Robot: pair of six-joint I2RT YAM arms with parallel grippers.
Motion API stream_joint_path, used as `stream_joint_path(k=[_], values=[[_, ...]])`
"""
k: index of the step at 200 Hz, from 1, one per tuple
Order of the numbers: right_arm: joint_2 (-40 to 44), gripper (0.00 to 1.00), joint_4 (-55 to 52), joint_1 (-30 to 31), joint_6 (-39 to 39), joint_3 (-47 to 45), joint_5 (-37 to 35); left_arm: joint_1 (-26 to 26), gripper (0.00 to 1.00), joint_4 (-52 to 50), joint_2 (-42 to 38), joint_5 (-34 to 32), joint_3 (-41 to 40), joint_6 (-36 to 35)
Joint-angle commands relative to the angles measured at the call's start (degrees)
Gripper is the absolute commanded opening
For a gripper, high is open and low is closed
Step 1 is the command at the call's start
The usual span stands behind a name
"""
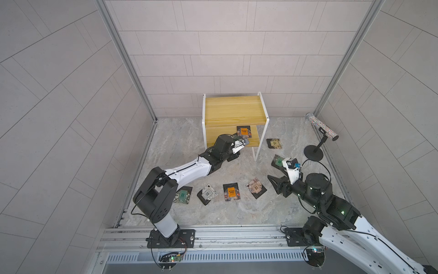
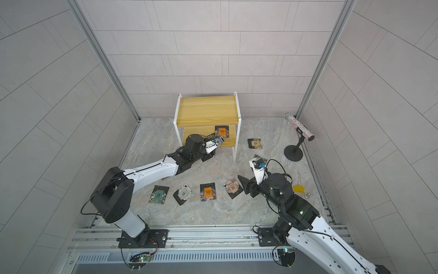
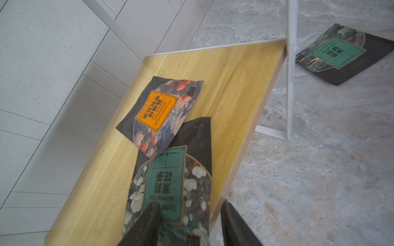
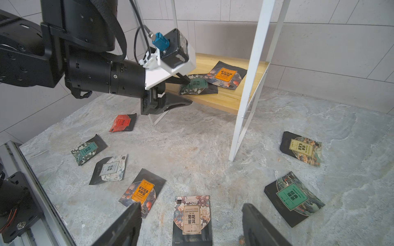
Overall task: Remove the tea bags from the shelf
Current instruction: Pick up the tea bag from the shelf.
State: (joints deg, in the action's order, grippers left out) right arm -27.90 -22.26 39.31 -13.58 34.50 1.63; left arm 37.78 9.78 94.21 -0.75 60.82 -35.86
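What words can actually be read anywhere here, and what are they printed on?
"JASMINE TEA": teal tea bag on the shelf.
"GRAPEFRUIT JASMINE TEA": orange tea bag on the shelf.
"CHRYSANTHEMUM PU'ER", "菊花普洱": beige tea bag on the tabletop.
"GREEN TEA": green tea bag on the tabletop.
Remaining print: too small or blurred.

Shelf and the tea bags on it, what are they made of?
The shelf boards look like wood, yellowish with visible grain and a dull finish; its frame looks like white-painted metal, thin and straight. The tea bags seem printed foil or plastic film, matte, slightly crinkled.
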Motion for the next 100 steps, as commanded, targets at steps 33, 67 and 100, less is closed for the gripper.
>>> stream_joint_path(k=[33, 67, 100], values=[[0.3, 0.77, 0.5, -0.2, -0.3, -0.1, -1.4, -0.2, 0.44, -3.3, -3.1, -0.9, -2.3, 0.5], [0.3, 0.78, 0.6, -0.1, -0.2, -0.3, -1.4, -0.2, 0.33, -4.0, -4.0, -1.1, -2.2, 0.3], [0.3, 0.77, 0.6, -0.2, -0.2, -0.3, -1.4, -0.2, 0.28, -4.7, -5.3, -1.4, -2.3, 0.2]])
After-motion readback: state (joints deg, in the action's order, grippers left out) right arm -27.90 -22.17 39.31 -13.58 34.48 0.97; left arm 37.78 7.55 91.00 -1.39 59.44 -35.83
